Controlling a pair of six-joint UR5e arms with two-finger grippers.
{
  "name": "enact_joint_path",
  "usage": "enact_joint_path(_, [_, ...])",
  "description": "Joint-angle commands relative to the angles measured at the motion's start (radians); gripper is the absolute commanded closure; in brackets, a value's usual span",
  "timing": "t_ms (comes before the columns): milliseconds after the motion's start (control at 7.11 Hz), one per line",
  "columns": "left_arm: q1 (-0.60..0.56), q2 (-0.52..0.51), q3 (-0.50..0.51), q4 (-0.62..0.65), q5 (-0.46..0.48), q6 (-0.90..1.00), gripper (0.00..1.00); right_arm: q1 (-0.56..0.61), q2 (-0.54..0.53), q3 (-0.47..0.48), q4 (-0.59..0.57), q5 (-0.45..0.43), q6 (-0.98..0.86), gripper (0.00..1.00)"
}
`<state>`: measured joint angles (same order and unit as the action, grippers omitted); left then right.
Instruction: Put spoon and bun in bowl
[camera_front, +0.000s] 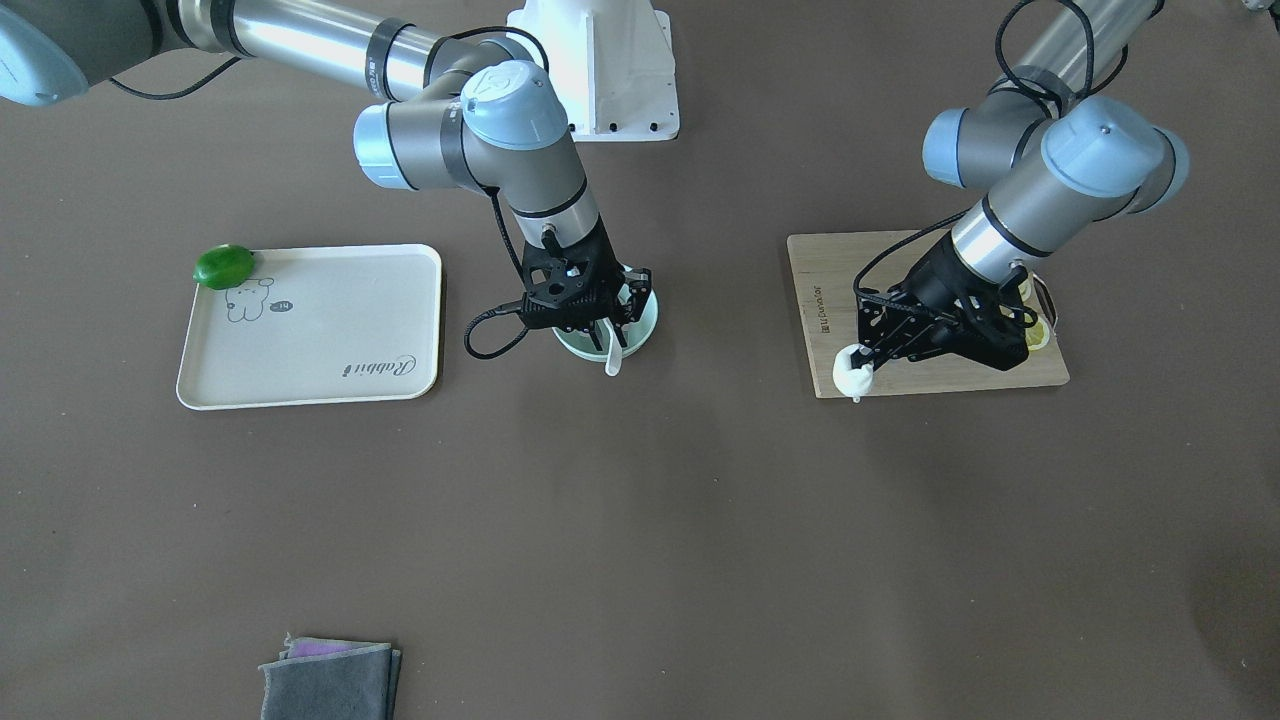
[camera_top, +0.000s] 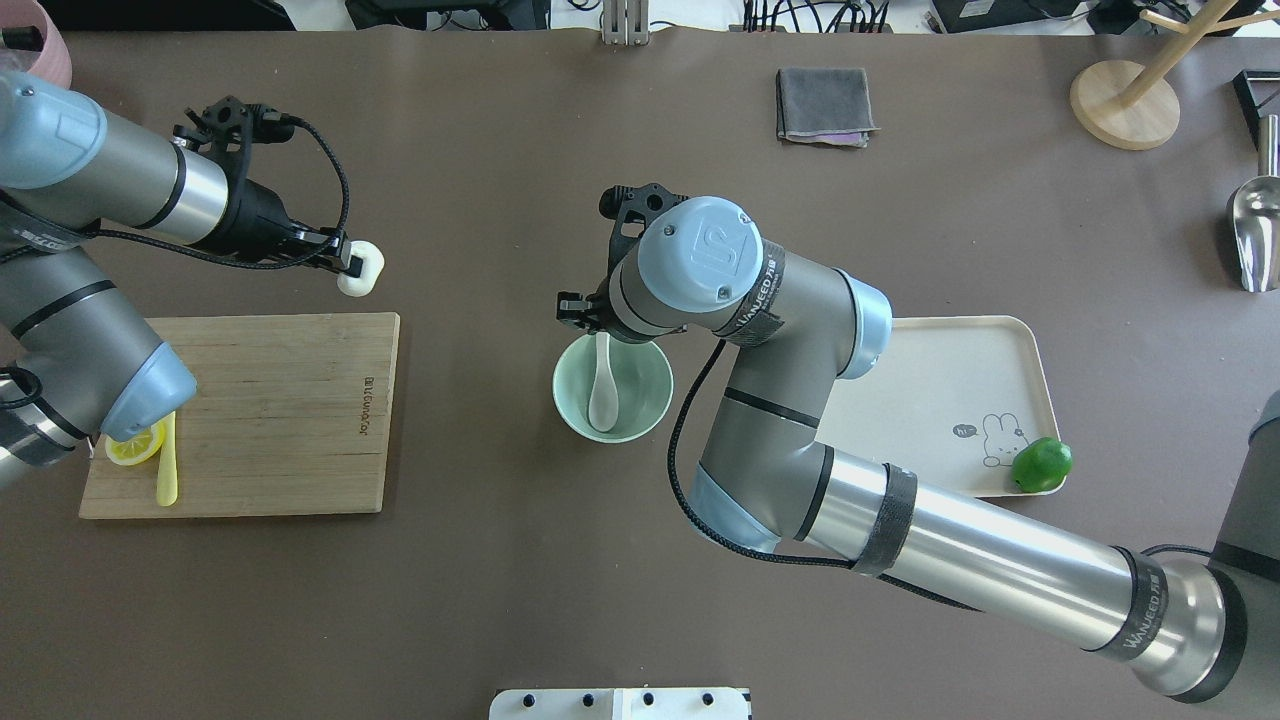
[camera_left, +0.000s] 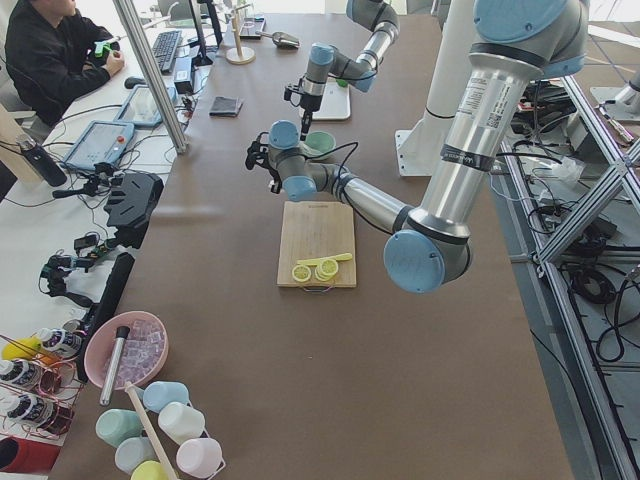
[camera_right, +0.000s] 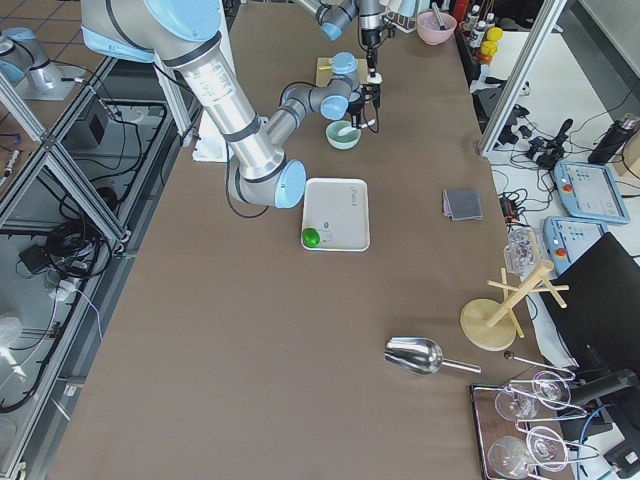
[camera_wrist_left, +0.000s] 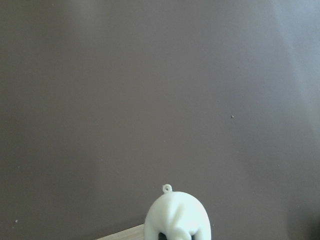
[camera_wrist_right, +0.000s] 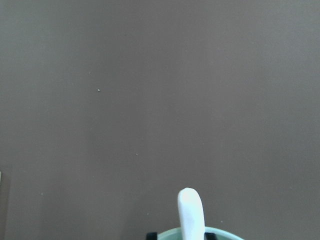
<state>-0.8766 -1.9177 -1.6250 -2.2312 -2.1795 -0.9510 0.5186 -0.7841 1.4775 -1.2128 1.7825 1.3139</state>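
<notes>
Left pincer (camera_top: 350, 266) clamped on bun (camera_top: 364, 272), held above table (camera_top: 500, 180) just past cutting board (camera_top: 270, 400) far corner, well apart from bowl (camera_top: 648, 390). Right pincer (camera_front: 612, 322) over bowl far rim, jaws slightly parted around spoon (camera_top: 603, 385) handle. Spoon in bowl, scoop at bottom, handle leaning on rim.

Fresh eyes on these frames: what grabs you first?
First, the left gripper holding the white bun in the air by the far edge of the cutting board. Then, mid-table, the right gripper sits low over the mint bowl, with the spoon in it, handle up at the far rim.
</notes>
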Motion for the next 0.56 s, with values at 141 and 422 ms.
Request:
enact_joint_path(141, [0.075, -0.097, -0.007, 0.001, 0.006, -0.197, 1.00, 0.136, -0.044, 0.087, -0.045, 0.214, -0.018, 0.00])
enact_joint_path(422, [0.155, -0.183, -0.015, 0.002, 0.018, -0.352, 1.00, 0.228, -0.110, 0.235, -0.239, 0.308, -0.155, 0.00])
